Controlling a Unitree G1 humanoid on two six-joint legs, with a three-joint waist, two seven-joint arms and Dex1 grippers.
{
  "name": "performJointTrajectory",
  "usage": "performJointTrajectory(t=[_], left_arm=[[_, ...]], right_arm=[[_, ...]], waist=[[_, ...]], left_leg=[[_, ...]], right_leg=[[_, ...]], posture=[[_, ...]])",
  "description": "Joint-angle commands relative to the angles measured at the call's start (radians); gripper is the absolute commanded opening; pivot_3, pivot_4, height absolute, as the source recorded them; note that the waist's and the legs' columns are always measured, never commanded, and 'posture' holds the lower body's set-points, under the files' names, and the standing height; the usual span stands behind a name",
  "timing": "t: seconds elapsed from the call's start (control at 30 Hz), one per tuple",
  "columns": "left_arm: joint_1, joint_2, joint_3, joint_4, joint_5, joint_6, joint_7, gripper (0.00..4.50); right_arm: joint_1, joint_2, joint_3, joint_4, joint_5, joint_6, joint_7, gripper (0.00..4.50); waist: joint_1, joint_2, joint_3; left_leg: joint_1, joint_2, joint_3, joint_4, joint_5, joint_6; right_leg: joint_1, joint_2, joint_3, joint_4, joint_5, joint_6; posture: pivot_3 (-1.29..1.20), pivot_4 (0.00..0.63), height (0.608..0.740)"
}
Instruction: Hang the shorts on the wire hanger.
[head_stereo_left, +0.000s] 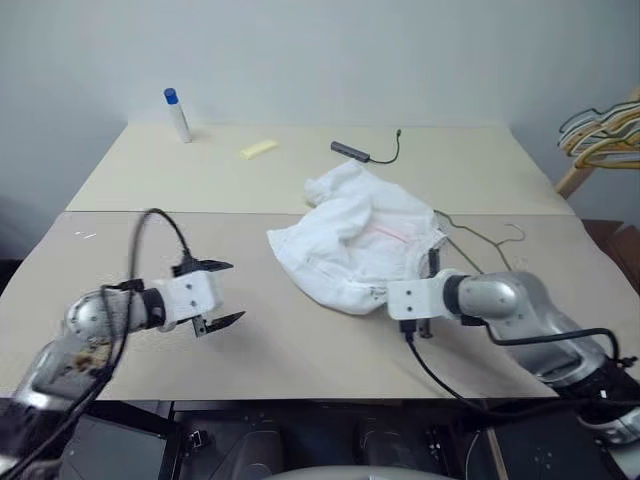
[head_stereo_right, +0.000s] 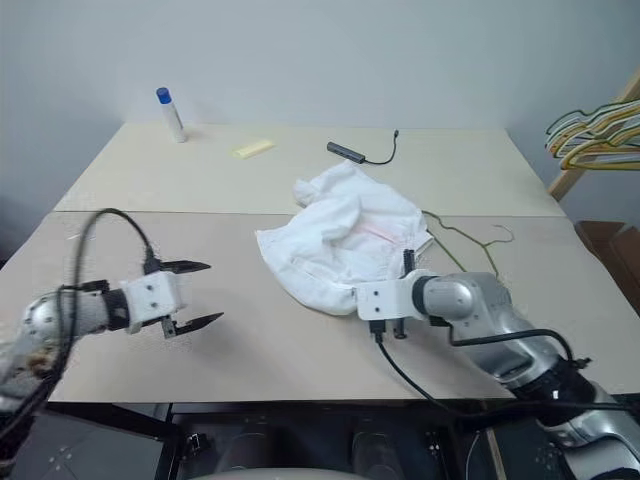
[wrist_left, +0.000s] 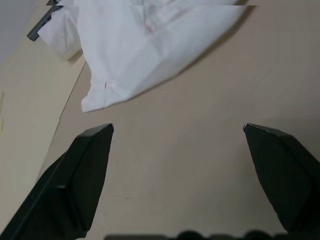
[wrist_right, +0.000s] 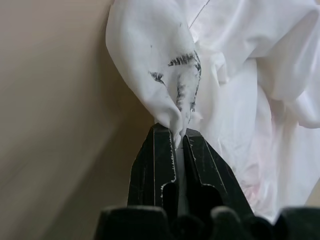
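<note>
Shorts (head_stereo_left: 355, 238) crumpled in a heap mid-table (head_stereo_left: 300, 350), straddling the seam between the two tabletops. Faint pink streak across the middle of the cloth; small dark marks along one fold in the right wrist view. Hanger (head_stereo_left: 480, 238) lying flat just right of the shorts, partly tucked under their right edge, hook end pointing away from them.

Right gripper (wrist_right: 177, 142) at the shorts' near-right edge, fingers pinched together on a fold of the white cloth, fabric squeezed up between the black tips. Left gripper (head_stereo_left: 222, 293) left of the shorts, well apart from them, fingers spread wide with nothing between, pointing toward the heap. Bare tabletop under it, near corner of the shorts ahead in the left wrist view.

Beyond the shorts, toward the wall: dark adapter (head_stereo_left: 350, 150) with a short cable, yellow scrap (head_stereo_left: 258, 149) to its left, white bottle (head_stereo_left: 178, 116) with a blue cap standing upright at the far left. Far right of the shorts, off the table: bunch of yellow and dark hangers (head_stereo_left: 603, 135) on a wooden bar.
</note>
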Motion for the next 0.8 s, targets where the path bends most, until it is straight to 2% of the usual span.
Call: performJointTrajectory(t=[0.03,0.13,0.2,0.37,0.5,0.67,0.8], left_arm=[[-0.184,-0.064,-0.112,0.268,0.205,-0.203,0.132,4.50],[-0.345,-0.151,-0.196,0.518,0.329,-0.308,0.257,4.50],[-0.442,-0.205,-0.247,0.674,0.398,-0.365,0.332,4.50],[-0.621,-0.315,-0.333,0.971,0.487,-0.480,0.439,4.50],[-0.714,-0.390,-0.375,1.130,0.517,-0.542,0.470,4.50],[-0.806,-0.472,-0.409,1.269,0.568,-0.527,0.567,3.03],[-0.843,-0.502,-0.416,1.318,0.581,-0.522,0.601,1.78]], right_arm=[[0.019,-0.043,-0.101,-0.027,0.078,-0.089,0.049,0.02],[0.032,-0.060,-0.147,-0.036,0.109,-0.103,0.069,0.02],[0.032,-0.064,-0.175,-0.041,0.122,-0.100,0.076,0.02],[0.037,-0.080,-0.245,-0.059,0.173,-0.105,0.106,0.02],[0.038,-0.083,-0.285,-0.077,0.210,-0.107,0.125,0.02],[0.043,-0.086,-0.312,-0.091,0.233,-0.094,0.132,0.00],[0.041,-0.081,-0.318,-0.091,0.233,-0.092,0.133,0.00]], waist=[[0.003,0.000,-0.001],[0.004,-0.001,-0.002],[-0.003,-0.002,-0.004],[-0.023,-0.002,-0.006],[-0.034,-0.001,-0.008],[-0.052,0.000,-0.012],[-0.073,0.000,-0.012]], left_leg=[[0.000,0.000,0.000,0.000,0.000,0.000],[0.000,0.000,0.000,0.002,0.000,0.000],[-0.002,-0.001,0.000,0.002,0.000,0.000],[-0.004,-0.001,0.000,0.005,0.000,0.000],[-0.004,-0.001,0.000,0.007,0.000,0.000],[-0.004,-0.002,0.000,0.010,0.000,0.000],[-0.008,-0.002,0.000,0.013,0.000,0.000]], right_leg=[[0.000,0.000,0.000,0.000,0.001,0.002],[0.001,0.000,0.000,0.000,0.005,0.008],[0.001,0.000,0.000,-0.001,0.009,0.005],[0.001,0.000,0.001,-0.001,0.010,0.007],[0.002,0.000,0.001,-0.001,0.008,0.012],[0.003,0.000,0.001,-0.001,0.008,0.014],[0.000,0.000,0.001,0.000,0.009,0.014]], posture=[[-0.03,0.008,0.740],[-0.07,0.002,0.740],[-0.09,0.000,0.740],[-0.13,0.000,0.740],[-0.16,0.000,0.740],[-0.17,0.000,0.740],[-0.18,0.000,0.740]])
